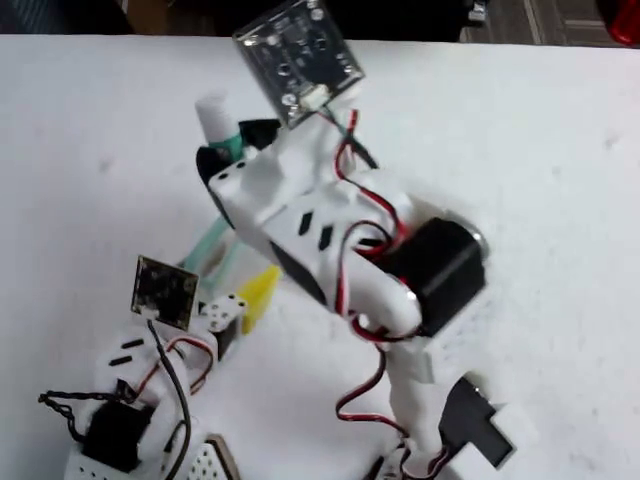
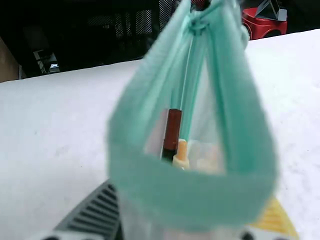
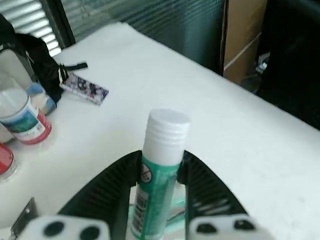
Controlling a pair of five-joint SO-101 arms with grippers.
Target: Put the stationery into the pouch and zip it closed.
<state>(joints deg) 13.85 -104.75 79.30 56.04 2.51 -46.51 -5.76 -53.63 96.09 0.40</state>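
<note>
My right end effector (image 3: 160, 160) clamps a white-capped green glue stick (image 3: 167, 127). My left end effector (image 2: 185, 225) pinches the clear, teal-zippered pouch (image 2: 235, 115) — unzipped.

Pouch (image 2: 192, 170) is right up against the left wrist lens, soft and smeared, its base gone below the picture's edge; inside it are a dark red-brown stick (image 2: 173, 130) and an orange-tipped one (image 2: 181, 154), both too blurred to name, lower ends lost behind the near rim; in the high view the pouch (image 1: 208, 243) sits mostly under the right arm (image 1: 320, 230), teal strips peeking out; glue stick (image 3: 159, 170) runs off the bottom edge in the right wrist view; from above, its body (image 1: 214, 115) tucks behind that arm.
</note>
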